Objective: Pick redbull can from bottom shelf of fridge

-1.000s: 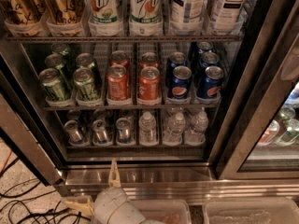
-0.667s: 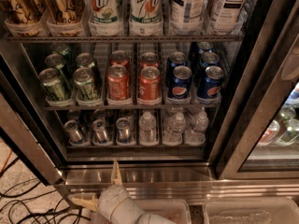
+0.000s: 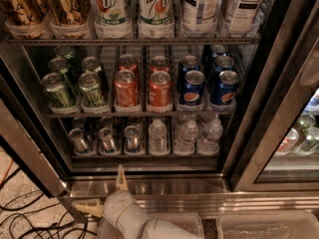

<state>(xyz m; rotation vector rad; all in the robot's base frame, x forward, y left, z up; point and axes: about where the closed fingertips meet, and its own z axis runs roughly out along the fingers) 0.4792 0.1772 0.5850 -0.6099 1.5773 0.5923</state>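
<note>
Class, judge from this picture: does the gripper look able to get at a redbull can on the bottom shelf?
Probably yes. The gripper hangs open below the fridge sill, and the nearest redbull can stands at the front of the bottom shelf, nothing between them. The rack above leaves little headroom.

Claw: the beige two-finger claw (image 3: 102, 188), fingers spread, sits low outside the tall steel-framed glass-door fridge (image 3: 251, 118), just before its shiny steel sill (image 3: 169, 187)
Way in: open front above the sill, between the slanted steel bar (image 3: 27, 153) at left and the fridge's right frame
Headroom: the metal rail of the wide-soda-can rack (image 3: 139, 114) hangs close over the lowest dark wire rack (image 3: 144, 157)
Crowding: slim silver-and-blue cans (image 3: 107, 139) stand in tight lanes, small clear water bottles (image 3: 187, 136) just beside them
</note>
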